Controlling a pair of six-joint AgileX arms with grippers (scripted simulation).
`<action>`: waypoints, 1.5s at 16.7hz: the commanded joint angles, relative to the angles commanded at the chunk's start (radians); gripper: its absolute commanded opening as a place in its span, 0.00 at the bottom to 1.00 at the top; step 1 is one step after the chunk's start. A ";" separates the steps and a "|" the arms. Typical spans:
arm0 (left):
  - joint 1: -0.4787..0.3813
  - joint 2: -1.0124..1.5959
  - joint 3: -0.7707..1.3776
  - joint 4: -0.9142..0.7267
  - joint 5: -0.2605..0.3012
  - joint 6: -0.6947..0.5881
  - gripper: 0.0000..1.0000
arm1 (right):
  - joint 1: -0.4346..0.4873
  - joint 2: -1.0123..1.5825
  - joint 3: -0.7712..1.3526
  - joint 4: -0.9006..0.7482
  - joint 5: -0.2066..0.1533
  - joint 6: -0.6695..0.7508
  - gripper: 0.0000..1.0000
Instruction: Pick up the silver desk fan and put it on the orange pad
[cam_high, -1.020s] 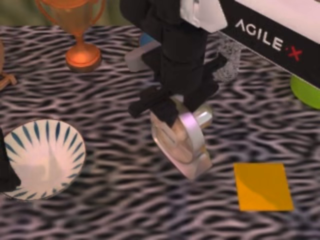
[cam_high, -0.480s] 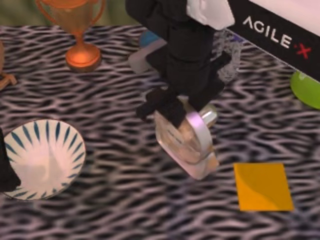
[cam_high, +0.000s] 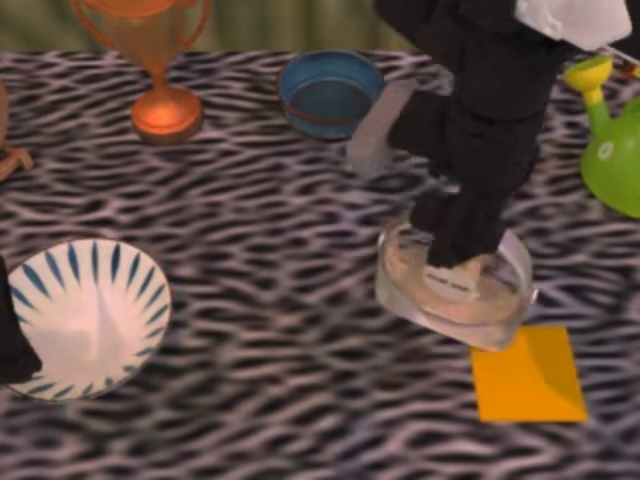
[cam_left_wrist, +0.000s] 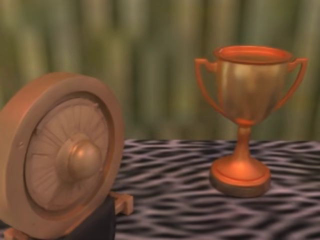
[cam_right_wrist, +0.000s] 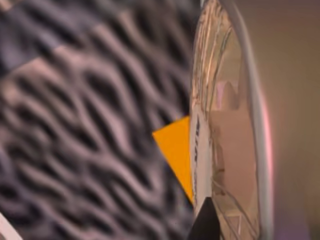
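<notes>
The silver desk fan (cam_high: 480, 300), a shiny ring around pale beige blades, lies tipped with its ring facing up. It sits just left of the orange pad (cam_high: 535, 380), and its rim overlaps the pad's far left corner. My right gripper (cam_high: 455, 268) comes down from above and is shut on the fan, hiding its middle. In the right wrist view the fan's ring (cam_right_wrist: 225, 115) fills the frame beside one dark fingertip (cam_right_wrist: 205, 225), with a wedge of the orange pad (cam_right_wrist: 177, 147) behind it. My left arm (cam_high: 8, 345) stays parked at the left edge.
An orange trophy cup (cam_high: 160, 70) stands at the back left and a blue bowl (cam_high: 330, 92) at the back middle. A white bowl with blue stripes (cam_high: 85, 315) sits front left, a green vessel (cam_high: 615, 150) at the right edge. A round wooden piece (cam_left_wrist: 60, 155) is near the left wrist.
My right gripper has carried the fan to the right, up to the pad's corner. The fan has tipped from standing on edge to ring-up. The blue bowl is now uncovered.
</notes>
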 joint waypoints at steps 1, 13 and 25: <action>0.000 0.000 0.000 0.000 0.000 0.000 1.00 | -0.016 -0.045 -0.054 0.015 -0.001 -0.084 0.00; 0.000 0.000 0.000 0.000 0.000 0.000 1.00 | -0.134 -0.350 -0.456 0.108 -0.002 -0.607 0.00; 0.000 0.000 0.000 0.000 0.000 0.000 1.00 | -0.138 -0.334 -0.577 0.245 -0.002 -0.610 0.00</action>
